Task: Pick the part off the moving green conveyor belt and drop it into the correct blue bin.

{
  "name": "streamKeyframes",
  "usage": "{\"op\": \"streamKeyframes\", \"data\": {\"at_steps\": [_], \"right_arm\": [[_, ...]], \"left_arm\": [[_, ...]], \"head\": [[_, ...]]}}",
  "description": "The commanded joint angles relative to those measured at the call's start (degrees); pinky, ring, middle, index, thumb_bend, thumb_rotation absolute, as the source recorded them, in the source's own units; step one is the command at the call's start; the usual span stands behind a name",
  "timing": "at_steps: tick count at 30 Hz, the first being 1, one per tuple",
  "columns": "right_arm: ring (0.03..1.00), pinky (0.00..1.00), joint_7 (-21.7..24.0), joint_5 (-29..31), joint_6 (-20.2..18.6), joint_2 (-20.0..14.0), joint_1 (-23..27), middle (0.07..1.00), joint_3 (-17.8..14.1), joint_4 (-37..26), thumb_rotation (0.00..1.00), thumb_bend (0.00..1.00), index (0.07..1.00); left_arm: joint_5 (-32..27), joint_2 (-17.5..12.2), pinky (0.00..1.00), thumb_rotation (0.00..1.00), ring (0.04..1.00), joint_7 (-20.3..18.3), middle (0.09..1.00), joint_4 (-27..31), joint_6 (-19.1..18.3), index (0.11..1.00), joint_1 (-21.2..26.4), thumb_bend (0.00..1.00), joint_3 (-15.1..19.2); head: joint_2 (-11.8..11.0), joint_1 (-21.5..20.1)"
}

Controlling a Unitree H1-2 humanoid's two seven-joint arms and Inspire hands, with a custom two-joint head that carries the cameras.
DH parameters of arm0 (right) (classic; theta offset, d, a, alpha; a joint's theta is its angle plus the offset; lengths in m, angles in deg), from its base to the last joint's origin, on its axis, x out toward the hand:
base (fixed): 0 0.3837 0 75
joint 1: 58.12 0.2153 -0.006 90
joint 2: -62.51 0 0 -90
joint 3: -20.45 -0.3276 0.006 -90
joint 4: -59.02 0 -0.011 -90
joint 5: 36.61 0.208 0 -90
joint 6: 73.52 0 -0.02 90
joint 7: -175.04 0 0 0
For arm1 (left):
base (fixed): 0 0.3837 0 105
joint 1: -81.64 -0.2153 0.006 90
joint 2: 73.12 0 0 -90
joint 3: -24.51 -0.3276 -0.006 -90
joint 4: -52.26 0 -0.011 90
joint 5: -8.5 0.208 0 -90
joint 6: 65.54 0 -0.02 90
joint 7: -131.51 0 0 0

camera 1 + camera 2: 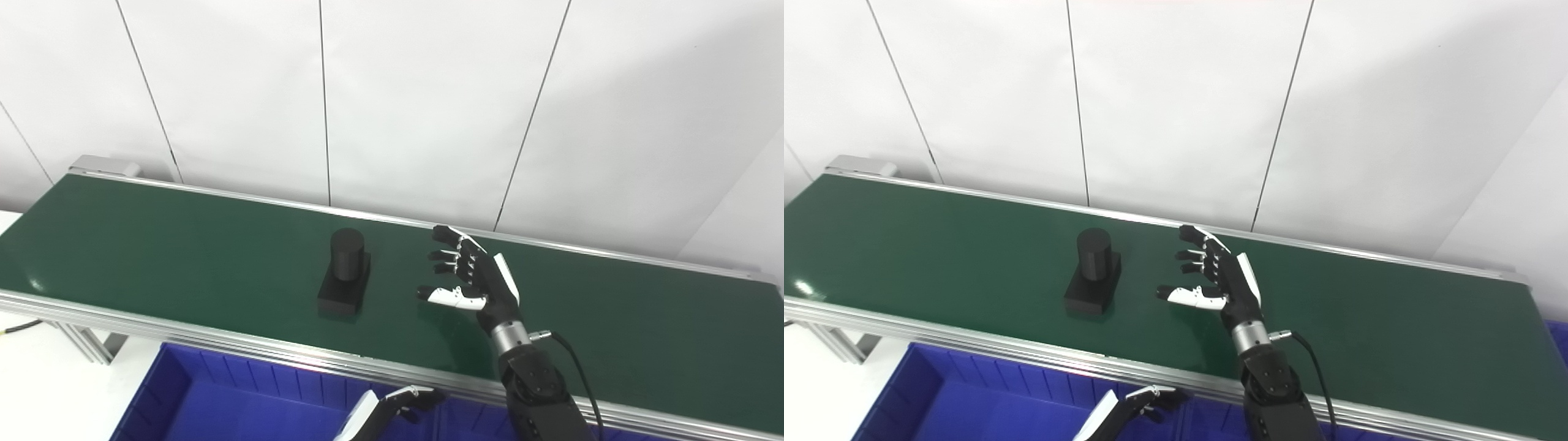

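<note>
Right hand [476, 277] over green conveyor belt [184, 245], fingers spread, grasping nothing. Black part [346, 272] upright on belt, near, off its fingertips' side, not touching. Left hand [392, 407] low over blue bin [208, 398]; grip unclear.

Showing dark green across the conveyor belt [184, 245], edged in silver-grey rails [184, 334]. Sitting matte black, the part [346, 272]. Appearing black with white panels, the right hand [474, 275] at 3 o'clock of the part; likewise coloured, the left hand [392, 407]. Glowing deep blue, the bin [202, 392]. Standing plain white with thin dark seams, the wall [429, 92].
</note>
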Motion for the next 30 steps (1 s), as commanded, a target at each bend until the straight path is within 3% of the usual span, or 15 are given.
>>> {"op": "streamKeyframes", "data": {"at_steps": [1,9,16,30], "right_arm": [[0.727,0.65,-1.6,-1.0,2.5,0.3,3.4,0.839,0.6,0.2,0.21,0.99,0.823],[0.745,0.67,-4.7,-2.9,2.5,-0.2,5.1,0.859,1.9,3.5,0.22,0.99,0.831],[0.716,0.63,-5.2,-2.3,2.5,-0.5,7.0,0.848,1.4,7.2,0.16,0.97,0.832],[0.716,0.66,-7.0,-2.8,2.5,-1.2,10.7,0.842,1.3,13.8,0.19,1.0,0.822]], "left_arm": [[1.0,0.6,0.64,0.13,0.735,1.4,0.771,1.9,2.2,0.745,0.4,0.89,-0.1],[1.6,0.7,0.63,0.14,0.725,2.8,0.766,1.8,2.2,0.739,0.5,0.89,-0.8],[1.1,0.8,0.64,0.14,0.732,2.6,0.77,2.0,2.2,0.742,0.4,0.89,-1.1],[1.3,0.9,0.64,0.14,0.733,3.4,0.773,2.3,2.2,0.742,0.3,0.89,-2.0]], "head": [[0.1,0.1],[-0.1,0.2],[-0.2,0.3],[-0.4,0.0]]}}
